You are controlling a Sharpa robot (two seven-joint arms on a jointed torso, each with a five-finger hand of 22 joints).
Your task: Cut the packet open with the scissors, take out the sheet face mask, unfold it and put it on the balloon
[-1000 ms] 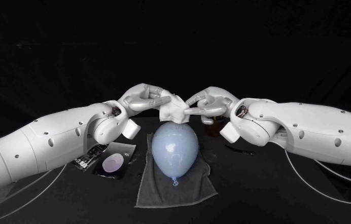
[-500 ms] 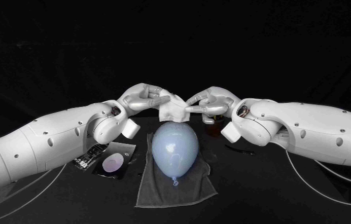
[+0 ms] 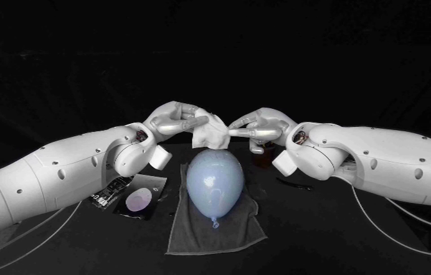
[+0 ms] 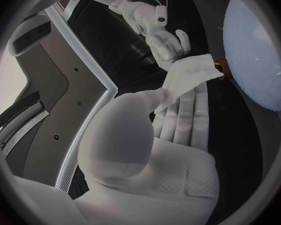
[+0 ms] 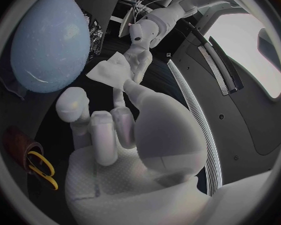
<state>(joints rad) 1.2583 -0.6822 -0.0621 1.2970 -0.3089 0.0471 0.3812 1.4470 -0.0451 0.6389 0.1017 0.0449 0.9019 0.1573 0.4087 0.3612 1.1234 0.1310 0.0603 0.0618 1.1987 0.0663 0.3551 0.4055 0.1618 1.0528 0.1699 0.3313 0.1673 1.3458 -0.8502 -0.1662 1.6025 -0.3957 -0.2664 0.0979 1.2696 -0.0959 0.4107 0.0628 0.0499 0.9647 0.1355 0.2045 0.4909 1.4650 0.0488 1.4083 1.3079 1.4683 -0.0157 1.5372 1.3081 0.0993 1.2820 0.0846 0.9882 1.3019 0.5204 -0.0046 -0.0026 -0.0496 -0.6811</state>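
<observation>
Fingers (image 3: 192,124) of the left hand (image 3: 176,121) pinch one side of the sheet mask (image 3: 208,134), thumb against the others, the rest stretched out straight. The right hand (image 3: 262,125) pinches the opposite edge at its fingertips (the right wrist view shows the mask as a white patch beyond the fingertips). The mask is white, crumpled and partly folded. It hangs in the air between the two hands, just above the rounded far end of the balloon (image 3: 213,177); can't tell if it touches the balloon. The balloon is pale blue and lies lengthwise on a grey towel (image 3: 215,234), knot toward the robot. The packet (image 3: 136,198) lies flat on the counter (image 3: 341,237) just beside the towel, on the left arm's side. Scissors (image 5: 42,169): yellow handles show next to a brown holder (image 5: 18,139), near the right hand and apart from the balloon.
</observation>
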